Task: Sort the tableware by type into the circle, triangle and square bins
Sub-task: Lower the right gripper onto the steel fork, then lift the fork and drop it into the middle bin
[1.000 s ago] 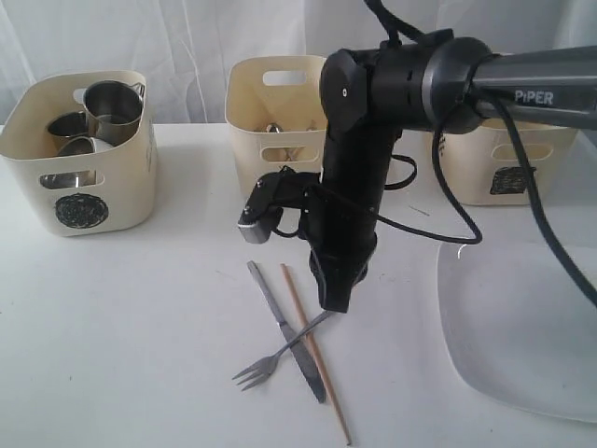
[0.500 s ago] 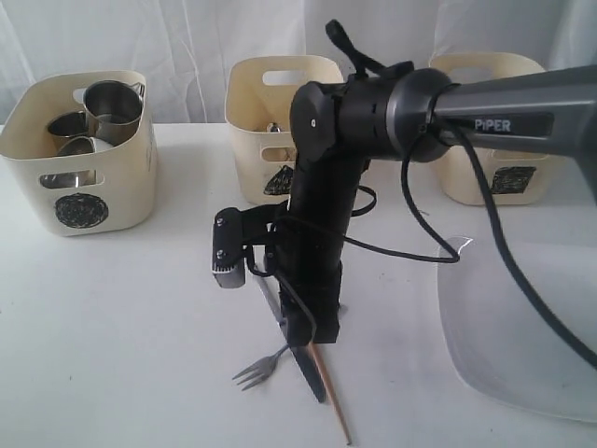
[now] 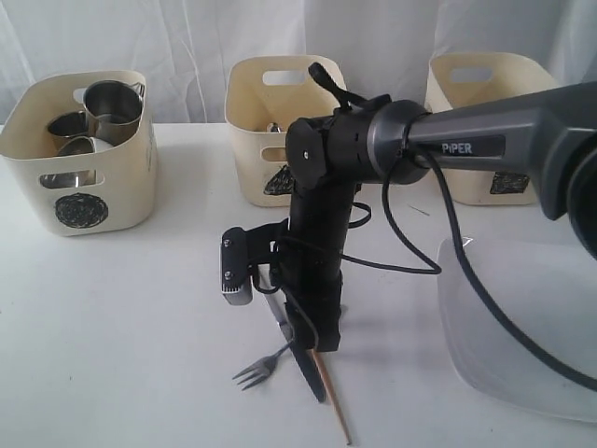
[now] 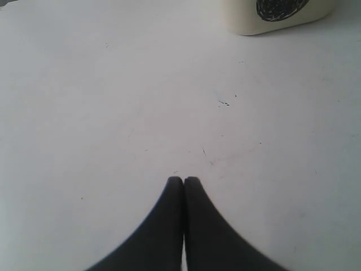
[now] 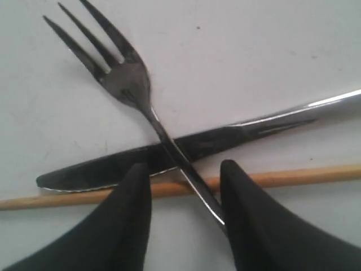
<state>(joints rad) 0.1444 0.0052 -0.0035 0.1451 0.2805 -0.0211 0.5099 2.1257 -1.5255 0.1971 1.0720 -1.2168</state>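
Note:
A steel fork, a knife and a wooden chopstick lie crossed on the white table. My right gripper stands open right over the crossing, and the fork's handle runs between its fingers, close to one of them. In the exterior view this gripper points down onto the fork, knife and chopstick. A large white plate lies at the right. The circle bin holds steel mugs. Behind the arm are the triangle bin and the square bin. My left gripper is shut and empty above bare table.
The right arm's black wrist and cable hang over the table's middle and hide part of the triangle bin. The circle bin's base shows at the edge of the left wrist view. White curtains close off the back.
The right arm has swung left and lowered onto the crossed cutlery, now covering the knife's handle. The cutlery, plate and bins have not moved.

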